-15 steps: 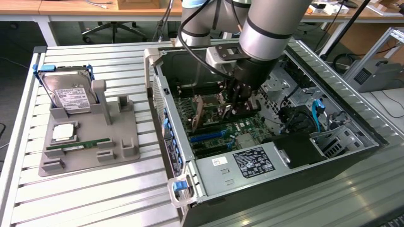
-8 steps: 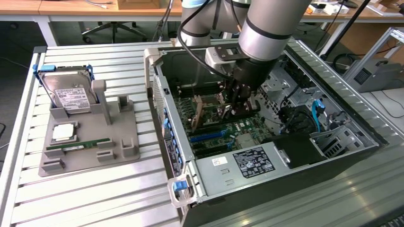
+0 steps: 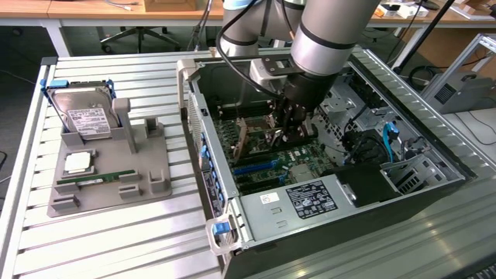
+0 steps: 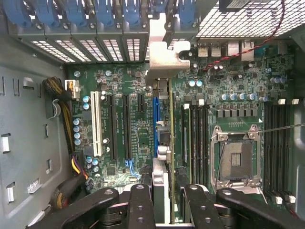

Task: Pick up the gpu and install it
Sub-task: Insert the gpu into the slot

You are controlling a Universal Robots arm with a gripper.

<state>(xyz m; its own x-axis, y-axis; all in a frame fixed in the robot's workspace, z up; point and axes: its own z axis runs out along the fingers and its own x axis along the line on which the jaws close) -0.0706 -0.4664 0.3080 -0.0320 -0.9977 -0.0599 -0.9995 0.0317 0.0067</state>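
Observation:
The gpu (image 4: pixel 163 167) is seen edge-on as a thin card, with its silvery metal bracket (image 4: pixel 164 52) reaching toward the case's rear slot openings. My gripper (image 4: pixel 169 207) is shut on the card's near end, one black finger (image 4: pixel 140 205) on each side. The card hangs upright just over the blue expansion slot (image 4: pixel 155 121) on the green motherboard (image 4: pixel 119 86). In the exterior view, my gripper (image 3: pixel 292 132) is deep inside the open computer case (image 3: pixel 232 232), low over the motherboard (image 3: pixel 268 160).
A grey holder (image 3: pixel 108 192) on the slatted table at the exterior view's left carries a silver hard drive (image 3: pixel 85 119), a green memory stick (image 3: pixel 97 178) and a small square chip (image 3: pixel 78 163). Inside the case are a cable bundle (image 4: pixel 62 105), the processor socket (image 4: pixel 236 157) and the power supply (image 3: pixel 310 197).

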